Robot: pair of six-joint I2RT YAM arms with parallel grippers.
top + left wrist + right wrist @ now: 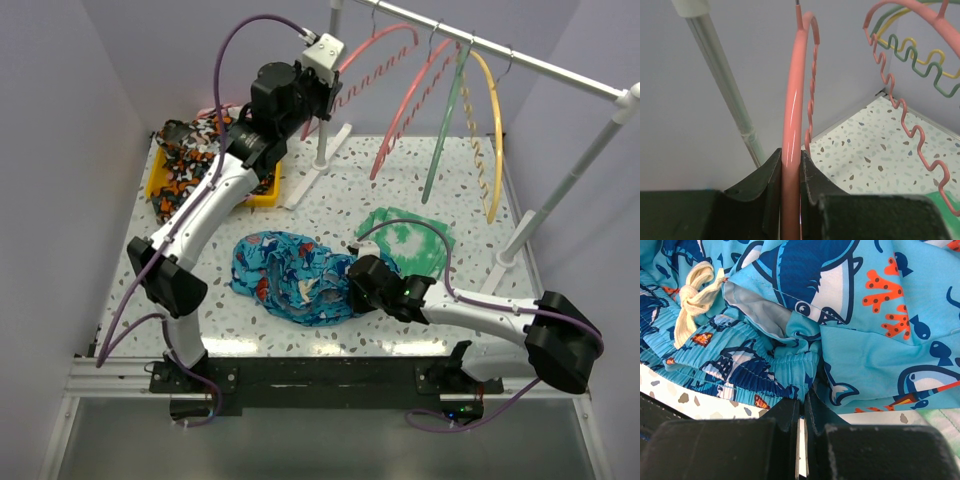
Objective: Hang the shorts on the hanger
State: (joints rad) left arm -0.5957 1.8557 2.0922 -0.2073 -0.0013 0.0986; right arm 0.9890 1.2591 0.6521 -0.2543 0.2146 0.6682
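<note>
Your right gripper (pixel 802 405): low over the table (pixel 330 195) at front centre, jaws pressed together on a fold of the waistband of the shorts (pixel 865 315).

Shorts: one item, crumpled flat on the table between your two arms, with the cream drawstring (pixel 695 295) knotted and lying on top of the fabric.

Your left gripper (pixel 790 160): raised at the back left, jaws narrowed onto the smooth arm of the hanger (pixel 792 100), which runs straight up between the fingers.

Hanger: hooked on the rail (pixel 520 55) at its left end.

Also on the rail, left to right: second pink hanger (pixel 410 110), green hanger (pixel 445 130), yellow hanger (pixel 490 130).

Yellow bin (pixel 160 185): back left, holding the patterned garment (pixel 190 145).

Green cloth (pixel 405 240): on the table just behind your right gripper.
</note>
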